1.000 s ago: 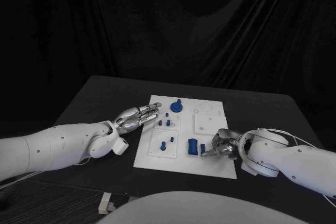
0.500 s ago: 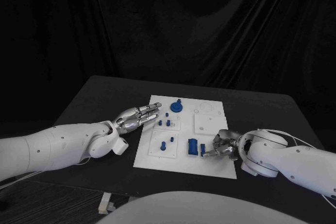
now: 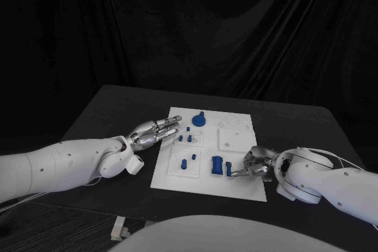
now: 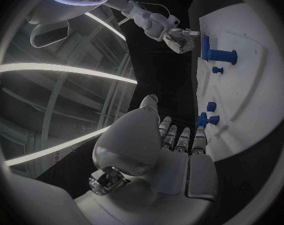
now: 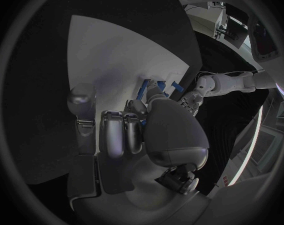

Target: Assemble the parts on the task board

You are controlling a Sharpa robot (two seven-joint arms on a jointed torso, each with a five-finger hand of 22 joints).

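Observation:
The white task board (image 3: 240, 186) lies in the middle of the table. On it stand a blue cylinder (image 3: 216, 164), a blue peg (image 3: 183, 164), a round blue part (image 3: 199, 119) at the far end, and small blue pieces (image 3: 185, 137). My right hand (image 3: 253, 163) sits at the board's right side, fingers curled, their tips near a slim upright blue peg (image 3: 229, 169) beside the cylinder. The left wrist view shows that right hand (image 4: 179, 39) near the slim peg (image 4: 206, 47). My left hand (image 3: 155, 130) lies flat at the board's left edge, fingers straight, holding nothing.
The black table (image 3: 110, 110) runs out on all sides of the board. One raised white plate sits on the board's right half. Dark curtain hangs behind the table.
My right arm has drawn slightly right and toward me, with the hand still at the slim blue peg. The left hand has not moved.

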